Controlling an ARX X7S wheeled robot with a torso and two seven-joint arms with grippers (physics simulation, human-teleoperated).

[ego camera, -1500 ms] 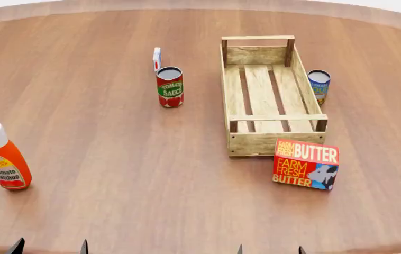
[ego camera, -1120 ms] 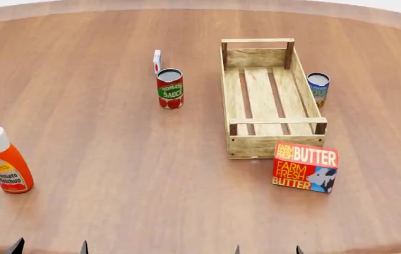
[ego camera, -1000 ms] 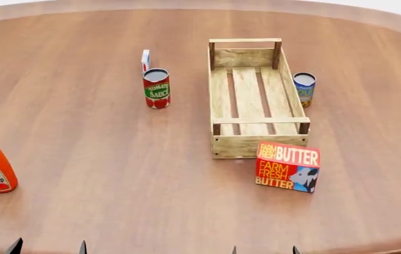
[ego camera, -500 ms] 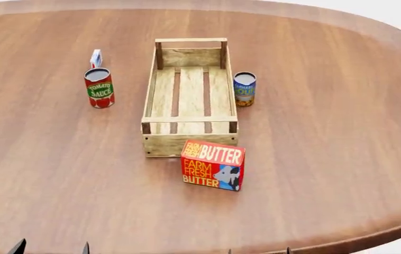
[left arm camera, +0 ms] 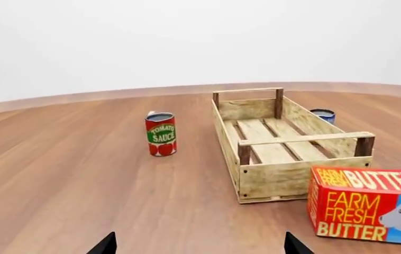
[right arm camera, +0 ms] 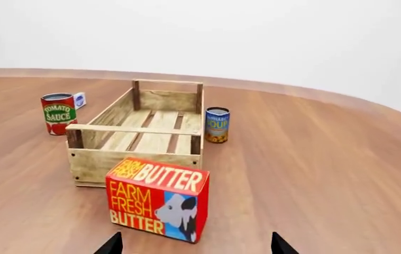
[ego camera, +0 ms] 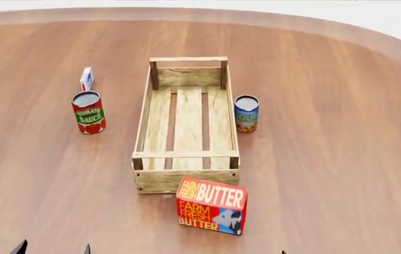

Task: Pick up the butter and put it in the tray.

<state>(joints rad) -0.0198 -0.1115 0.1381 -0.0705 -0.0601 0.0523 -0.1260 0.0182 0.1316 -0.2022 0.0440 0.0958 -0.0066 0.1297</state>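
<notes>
Jaws on both arms show only dark fingertips at the frame edges, spread apart, holding nothing. Butter [ego camera: 212,206] stands upright on the table [ego camera: 342,159], long axis crosswise, lettered face toward the robot, just beside the tray's [ego camera: 186,180] near end. Tray runs lengthwise away, tomato sauce can [ego camera: 89,112] left, soup can [ego camera: 246,113] right.

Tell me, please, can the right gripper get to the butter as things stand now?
Probably yes. The butter stands upright on the table straight ahead of the right gripper, with nothing between them. The tray lies behind it.
</notes>
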